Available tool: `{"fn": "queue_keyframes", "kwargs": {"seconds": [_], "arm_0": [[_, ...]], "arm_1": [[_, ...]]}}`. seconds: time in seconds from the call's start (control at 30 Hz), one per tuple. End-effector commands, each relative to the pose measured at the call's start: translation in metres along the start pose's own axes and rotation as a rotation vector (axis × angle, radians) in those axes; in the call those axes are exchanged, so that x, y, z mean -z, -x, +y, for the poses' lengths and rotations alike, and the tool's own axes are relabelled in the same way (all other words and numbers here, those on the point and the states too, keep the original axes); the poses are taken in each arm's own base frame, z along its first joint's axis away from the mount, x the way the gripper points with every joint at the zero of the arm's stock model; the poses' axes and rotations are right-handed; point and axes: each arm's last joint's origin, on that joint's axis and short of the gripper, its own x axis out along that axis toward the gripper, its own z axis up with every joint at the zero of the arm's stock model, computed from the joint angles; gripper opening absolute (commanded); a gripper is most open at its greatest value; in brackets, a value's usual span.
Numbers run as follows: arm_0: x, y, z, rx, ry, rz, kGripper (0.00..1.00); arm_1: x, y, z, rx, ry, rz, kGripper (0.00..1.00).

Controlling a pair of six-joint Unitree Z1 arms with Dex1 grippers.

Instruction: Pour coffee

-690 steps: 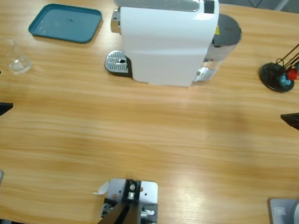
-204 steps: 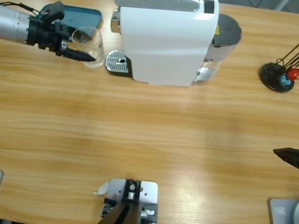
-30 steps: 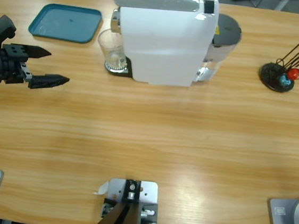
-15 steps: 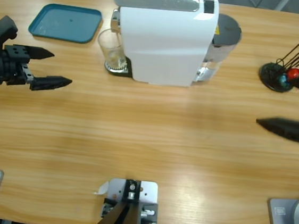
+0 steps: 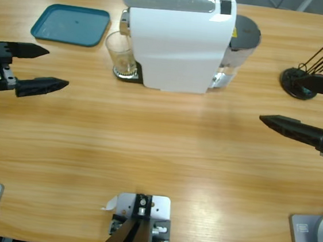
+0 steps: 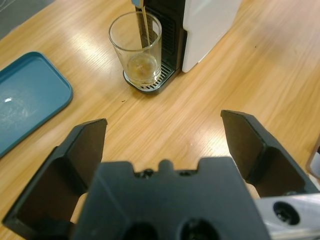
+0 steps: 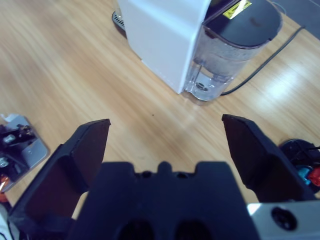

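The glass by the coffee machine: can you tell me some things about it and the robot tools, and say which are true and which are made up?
1. The glass stands on the coffee machine's drip grate. True.
2. The left tool is gripping the glass. False: it is open, apart from the glass.
3. A thin stream runs into the glass. True.
4. The glass is full to the brim. False: only a thin layer at the bottom.
5. The glass sits on the blue tray. False: the tray holds nothing.
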Motion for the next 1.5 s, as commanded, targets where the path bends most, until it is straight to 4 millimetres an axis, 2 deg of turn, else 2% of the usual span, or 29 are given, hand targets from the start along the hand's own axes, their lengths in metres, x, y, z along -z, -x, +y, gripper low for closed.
{"fn": "queue_keyframes", "kwargs": {"seconds": [0.03,0.2,0.6,0.73,1.0,1.27,1.5], "arm_0": [[0.012,0.010,-0.008,0.010,0.021,-0.003,1.000],[0.016,0.031,-0.013,-0.047,0.054,-0.066,1.000],[0.021,0.038,-0.016,-0.052,0.051,-0.061,1.000],[0.024,0.046,-0.019,-0.063,0.042,-0.086,1.000],[0.023,0.045,-0.019,-0.053,0.046,-0.070,1.000],[0.024,0.028,-0.014,-0.022,0.024,0.010,1.000],[0.024,0.023,-0.015,0.030,-0.009,0.021,1.000]], "arm_1": [[0.014,-0.007,-0.001,0.047,-0.026,0.030,1.000],[0.014,-0.011,0.000,0.030,-0.028,0.051,1.000],[0.018,-0.008,-0.001,0.051,-0.029,0.046,0.998],[0.020,-0.007,0.000,0.041,-0.028,0.042,1.000],[0.022,-0.005,0.000,0.040,-0.032,0.038,1.000],[0.022,-0.008,0.000,0.039,-0.032,0.047,1.000],[0.023,-0.010,0.001,0.038,-0.032,0.055,1.000]]}}
